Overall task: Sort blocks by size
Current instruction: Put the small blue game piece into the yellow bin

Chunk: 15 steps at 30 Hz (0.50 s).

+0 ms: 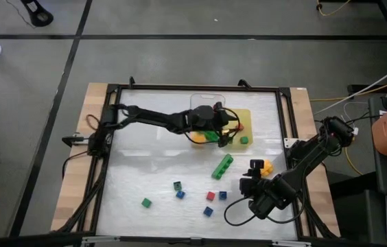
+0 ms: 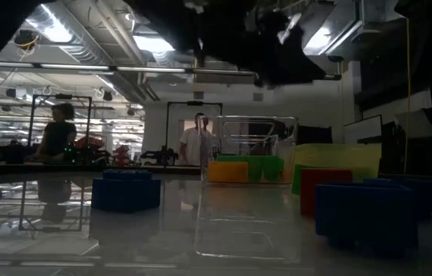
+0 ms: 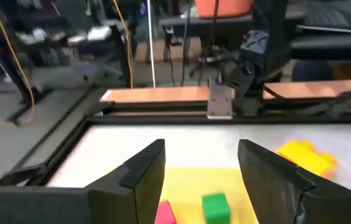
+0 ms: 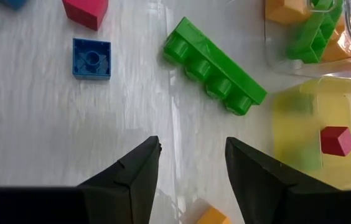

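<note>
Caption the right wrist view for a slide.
Open right gripper hovers above the table short of a long green bar and a blue block.

The high camera looked straight down on the whole table (image 1: 145,158). The low camera sat at table height, facing the far room. Each wrist camera looked closely past its own fingers; both showed the yellow tray (image 4: 306,118).

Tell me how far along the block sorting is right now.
Partly done. A green cube and a red cube lie in the yellow tray; a green bar and orange pieces are in the clear tray. The left gripper hangs open and empty over the yellow tray. Left on the table: a long green bar and several small cubes. The right gripper is open beside the bar.
</note>
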Motion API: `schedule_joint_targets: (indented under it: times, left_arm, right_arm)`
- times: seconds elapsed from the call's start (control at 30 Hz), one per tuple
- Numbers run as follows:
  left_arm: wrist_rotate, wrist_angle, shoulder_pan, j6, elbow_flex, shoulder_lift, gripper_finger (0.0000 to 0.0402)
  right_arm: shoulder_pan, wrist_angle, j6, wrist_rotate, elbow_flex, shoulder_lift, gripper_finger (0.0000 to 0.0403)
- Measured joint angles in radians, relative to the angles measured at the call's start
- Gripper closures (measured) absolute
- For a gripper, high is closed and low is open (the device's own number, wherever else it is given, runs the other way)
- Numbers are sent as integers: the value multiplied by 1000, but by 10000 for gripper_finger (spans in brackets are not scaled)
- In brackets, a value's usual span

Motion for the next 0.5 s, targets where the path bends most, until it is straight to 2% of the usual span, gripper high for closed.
schedule_joint_targets:
  times: [0.1, 0.23, 0.4, 0.5]
  left_arm:
    - [7, -248, 0, 6, 1, -104, 226]
    - [57, -546, -1, 38, -4, -233, 242]
    - [96, -608, -36, 12, -148, -418, 257]
    - [97, -606, -69, -31, -285, -555, 260]
  right_arm:
    - [-12, 1, -21, -1, 0, 0, 219]
    - [-69, 10, -90, -68, 1, 0, 219]
    - [-151, 65, -257, -114, 1, 0, 219]
    - [-184, 49, -282, -211, 1, 0, 219]
